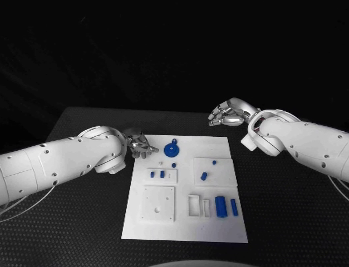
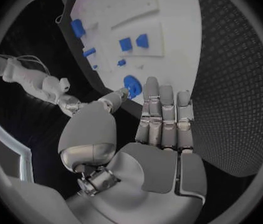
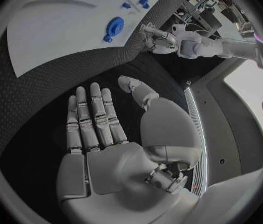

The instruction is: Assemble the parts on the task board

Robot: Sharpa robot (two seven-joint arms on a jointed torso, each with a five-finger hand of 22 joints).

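Evidently nothing is picked yet: left hand (image 1: 139,146) hovers fingers spread beside the blue disc (image 1: 172,149), right hand (image 1: 230,113) waits empty off the task board (image 1: 182,231).

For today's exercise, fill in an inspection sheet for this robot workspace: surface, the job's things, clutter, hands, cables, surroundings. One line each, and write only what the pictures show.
Surface: black table, textured.
Job's things: white task board in the middle of the table; blue disc part near its far edge; small blue parts mid-board; blue cylinders at the near right.
Clutter: nothing seen.
Hands: left hand at the board's far left corner, fingers apart, holding nothing; right hand beyond the board's far right corner, open, empty.
Cables: thin white cables hang under the left arm.
Surroundings: dark.
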